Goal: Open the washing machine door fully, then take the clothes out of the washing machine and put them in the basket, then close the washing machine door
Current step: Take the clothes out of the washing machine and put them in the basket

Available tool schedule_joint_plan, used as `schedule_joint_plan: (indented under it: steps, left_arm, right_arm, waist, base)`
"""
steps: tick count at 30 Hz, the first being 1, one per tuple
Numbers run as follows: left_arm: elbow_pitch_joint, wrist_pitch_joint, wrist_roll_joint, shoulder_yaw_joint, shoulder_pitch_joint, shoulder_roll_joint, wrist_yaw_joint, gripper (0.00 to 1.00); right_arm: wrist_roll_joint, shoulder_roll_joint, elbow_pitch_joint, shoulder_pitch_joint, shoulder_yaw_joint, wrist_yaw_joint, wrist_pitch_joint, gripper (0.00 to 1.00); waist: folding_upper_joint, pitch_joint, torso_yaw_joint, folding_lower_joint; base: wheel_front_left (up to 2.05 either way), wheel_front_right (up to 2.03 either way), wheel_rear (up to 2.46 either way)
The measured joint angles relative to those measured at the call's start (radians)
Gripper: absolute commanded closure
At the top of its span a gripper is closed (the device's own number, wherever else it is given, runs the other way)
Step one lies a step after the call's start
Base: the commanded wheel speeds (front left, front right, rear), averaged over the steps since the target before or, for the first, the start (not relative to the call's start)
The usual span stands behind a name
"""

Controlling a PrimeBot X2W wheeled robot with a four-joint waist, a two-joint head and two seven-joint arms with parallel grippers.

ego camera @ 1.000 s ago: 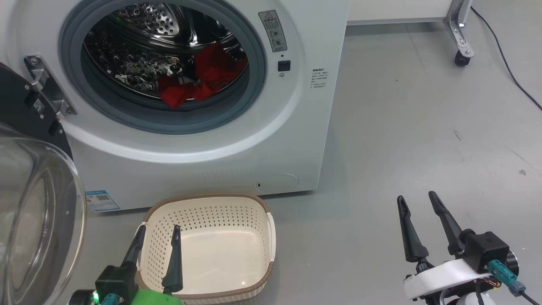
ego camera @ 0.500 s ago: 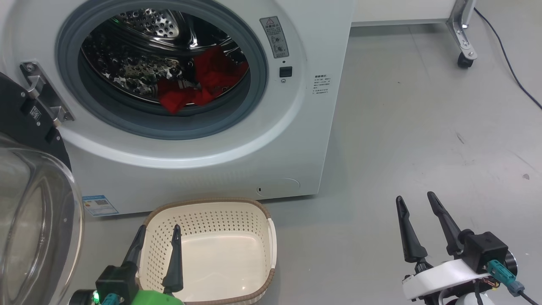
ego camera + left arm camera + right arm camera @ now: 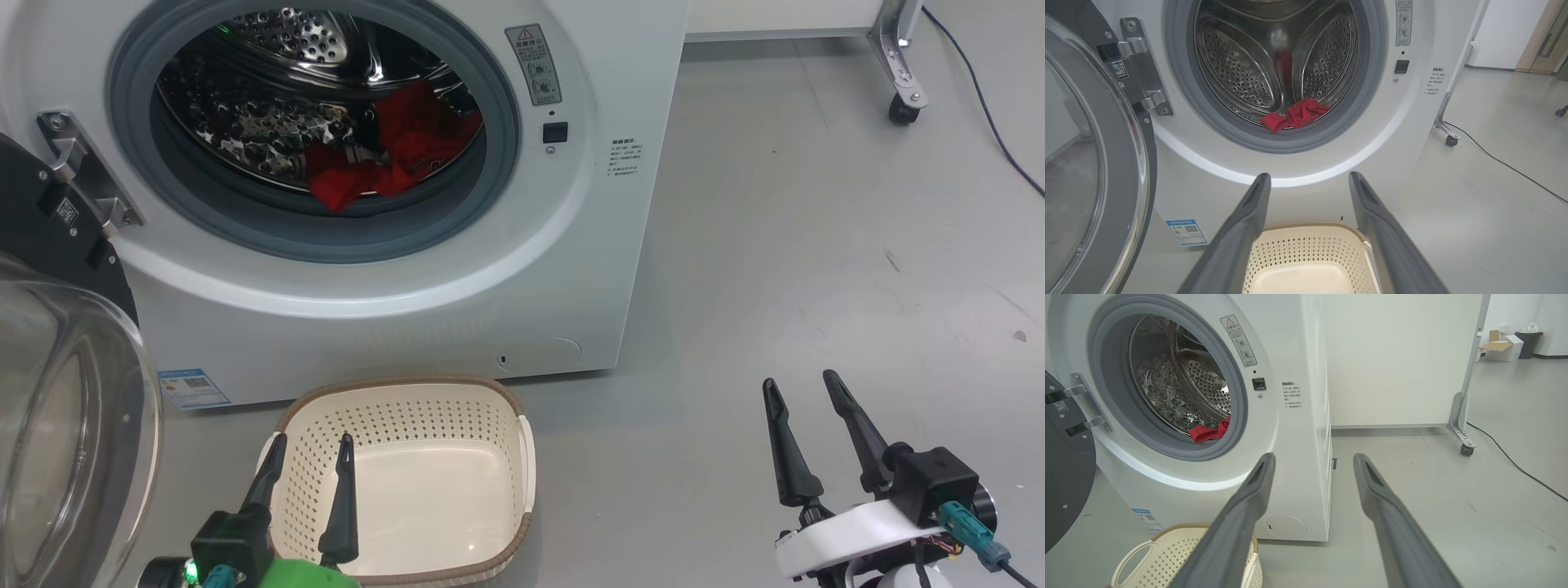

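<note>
Red fabric clothes (image 3: 392, 155), crumpled in the drum (image 3: 261, 122): likely soft, light, limp; best pinched at a raised fold. Jaws of left gripper (image 3: 313, 441) and right gripper (image 3: 800, 380): spread, empty.

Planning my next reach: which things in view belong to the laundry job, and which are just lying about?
Job: washing machine; its open door; red clothes inside it; empty basket.
Lying about: floor cable; castor frame leg; cardboard box; dark bin.
</note>
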Motion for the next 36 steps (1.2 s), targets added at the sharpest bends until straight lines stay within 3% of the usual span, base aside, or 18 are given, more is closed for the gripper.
schedule_joint_plan:
  steps: [21,36]
  left_arm:
    - [0.047,0.052,-0.021,-0.06,-0.173,0.0,-0.016,0.0]
    - [0.155,0.19,-0.096,-0.006,-0.484,0.012,-0.067,0.0]
  right_arm:
    - [-0.012,0.0,-0.05,-0.062,0.018,0.009,0.0,0.0]
    - [-0.01,-0.002,-0.092,-0.185,0.059,0.018,0.0,0.0]
  waist:
    - [0.0,0.17,-0.005,0.0]
    - [0.0,0.371,-0.05,0.0]
  base:
    - [0.0,0.0,0.0]
    - [0.0,0.0,0.0]
